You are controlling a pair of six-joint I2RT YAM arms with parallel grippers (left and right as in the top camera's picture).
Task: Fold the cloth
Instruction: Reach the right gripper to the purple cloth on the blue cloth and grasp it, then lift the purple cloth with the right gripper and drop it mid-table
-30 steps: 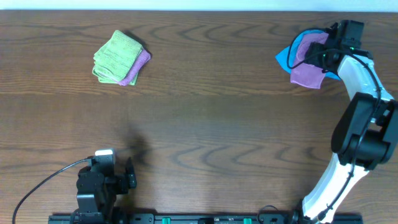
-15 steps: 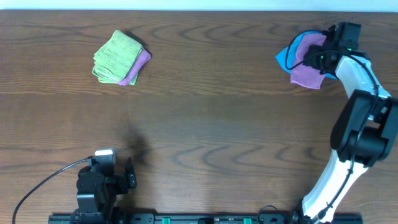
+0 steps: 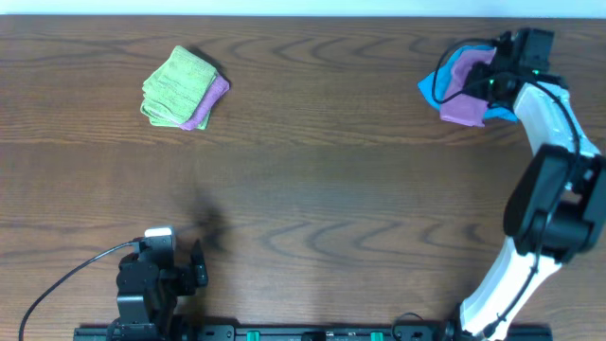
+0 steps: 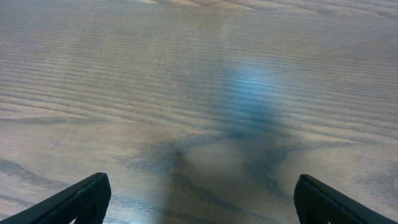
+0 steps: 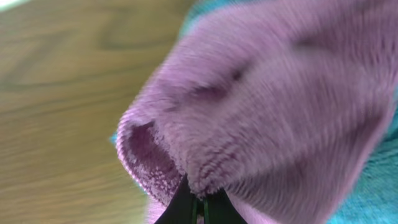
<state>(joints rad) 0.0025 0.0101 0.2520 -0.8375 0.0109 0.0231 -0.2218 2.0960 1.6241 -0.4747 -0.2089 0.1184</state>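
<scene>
Upper right of the overhead frame, the right claw [image 3: 488, 68] is clamped on the edge of the purple cloth [image 3: 462, 102], atop a blue cloth [image 3: 428, 87] on the table [image 3: 331, 170]. Soft, light, floppy stuff by the look, best held at a corner or hem. The right wrist view shows the pinch on the fuzzy fold, hidden from overhead; the left claw [image 3: 198, 267], lower left, gapes wide.
</scene>
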